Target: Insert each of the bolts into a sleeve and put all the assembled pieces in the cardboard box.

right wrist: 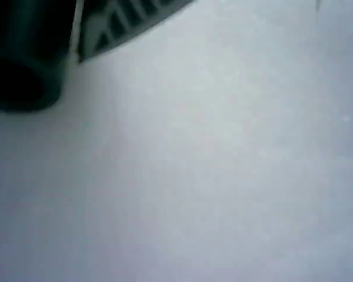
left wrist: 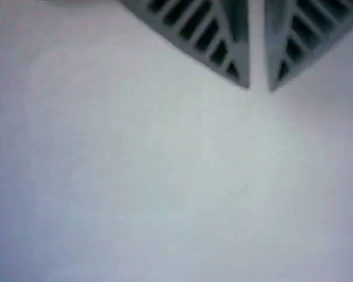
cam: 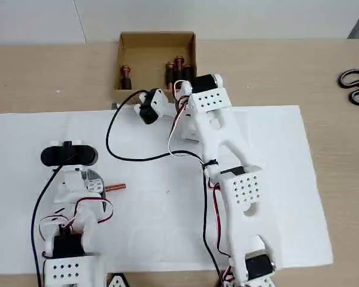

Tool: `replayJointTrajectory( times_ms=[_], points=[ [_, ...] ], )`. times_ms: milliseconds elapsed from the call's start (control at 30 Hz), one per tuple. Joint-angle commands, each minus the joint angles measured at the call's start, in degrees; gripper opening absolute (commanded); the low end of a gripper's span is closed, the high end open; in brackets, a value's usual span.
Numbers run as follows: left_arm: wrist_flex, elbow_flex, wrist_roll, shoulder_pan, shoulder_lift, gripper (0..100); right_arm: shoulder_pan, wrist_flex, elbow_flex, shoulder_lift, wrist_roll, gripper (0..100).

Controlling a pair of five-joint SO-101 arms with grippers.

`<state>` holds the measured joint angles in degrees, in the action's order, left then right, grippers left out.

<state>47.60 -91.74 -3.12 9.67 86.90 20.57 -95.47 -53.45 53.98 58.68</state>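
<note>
Grey ribbed plastic fingers of the left jaws sit almost clenched. Only a thin slit of white shows between the two tips, with nothing caught there, and they hang just over the white paper sheet. In the high view one short copper-coloured piece lies flat on the sheet just beside the left arm; I cannot tell whether it touches the arm.

Of the right jaws, one ribbed finger shows next to a dark round body, so I cannot tell whether they are released or clenched. The right arm stretches across the sheet, its head at the front wall of the cardboard box.

Inside the box stand copper-coloured assembled pieces: one alone on the left side, and what looks like three clustered on the right, partly behind the arm. One pair of black-handled scissors lies on the wooden bench, well apart.
</note>
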Motion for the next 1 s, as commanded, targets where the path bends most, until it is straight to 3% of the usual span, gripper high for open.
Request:
replayJointTrajectory(
  times_ms=[0,267,533,967],
  points=[
    [-1.14,0.31,0.0,0.35,0.53,1,0.04,0.22,0.53,1.36,0.53,11.4],
    [-1.14,0.31,0.0,0.35,0.53,1,0.4,0.92,0.53,2.77,0.18,1.4],
    [-1.14,0.31,0.0,0.35,0.53,1,2.07,0.66,-0.26,2.33,0.09,1.4],
    [-1.14,0.31,0.0,0.35,0.53,1,2.15,-0.92,-3.52,-10.33,-11.08,1.2]
  ],
)
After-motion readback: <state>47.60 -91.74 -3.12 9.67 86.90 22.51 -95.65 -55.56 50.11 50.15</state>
